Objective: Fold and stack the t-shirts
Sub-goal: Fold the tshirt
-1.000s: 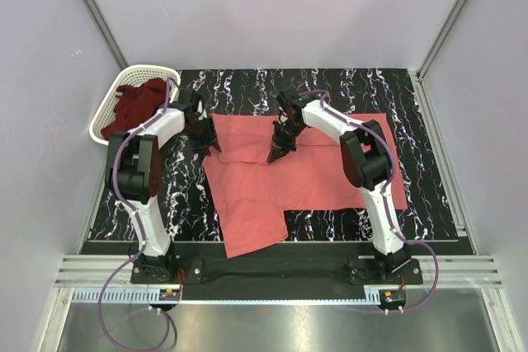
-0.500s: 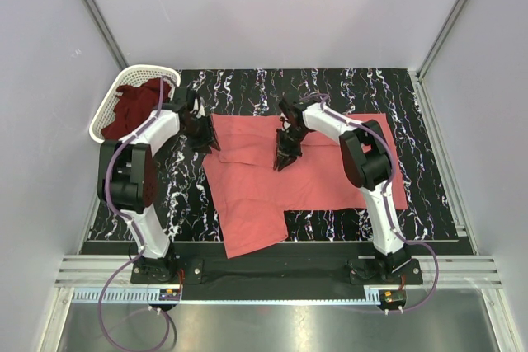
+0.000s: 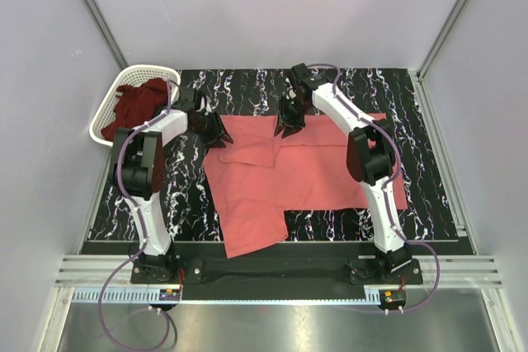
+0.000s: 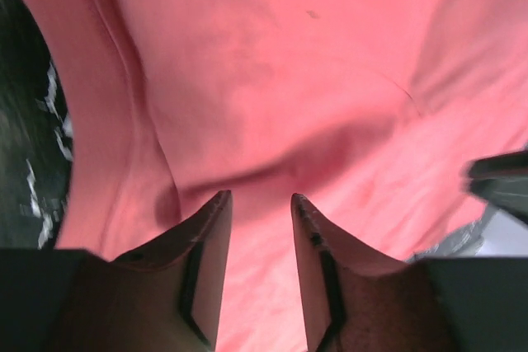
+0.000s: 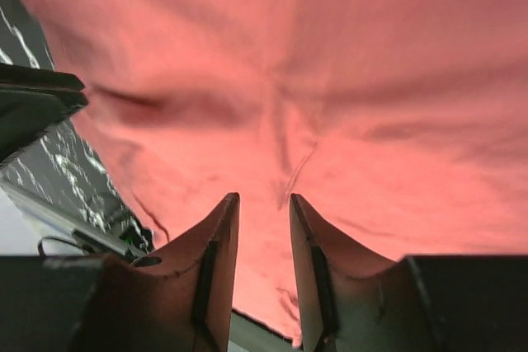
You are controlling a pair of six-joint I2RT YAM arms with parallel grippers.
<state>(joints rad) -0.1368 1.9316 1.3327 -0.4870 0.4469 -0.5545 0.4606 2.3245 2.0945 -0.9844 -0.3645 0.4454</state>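
Overhead view of a black marbled table (image 3: pixel 412 96) with two robot arms reaching away from the near edge.

At the far left corner, a white lattice basket (image 3: pixel 103 119) holds the dark maroon t-shirt (image 3: pixel 136 105) in a crumpled heap. It is not yet folded.

Just right of the basket, the left gripper (image 4: pixel 260 198) sits low on the far left corner of the salmon-pink t-shirt (image 3: pixel 330 175). Its wrist camera shows the two fingers part open. A shadowed ridge of pink cloth rises at their tips, but it is not pinching the fabric.

The pink shirt lies spread over the middle and right of the table. A flap runs down toward the near edge on the left, and there is a loose crease near the far left.

Further right, the right gripper (image 5: pixel 262 197) hovers just above the shirt's far edge, about midway along. Its fingers are also part open. Wrinkles in the cloth run in toward the tips, but the fingers grip nothing.

The step in hand looks like spreading the pink shirt flat, with both arms working along its far edge. The next move probably calls for moving the right arm out to the far right corner and stretching the shirt along that edge. Keeping the cloth taut between the arms would let it lie flat. The maroon shirt would then need fetching from the basket.
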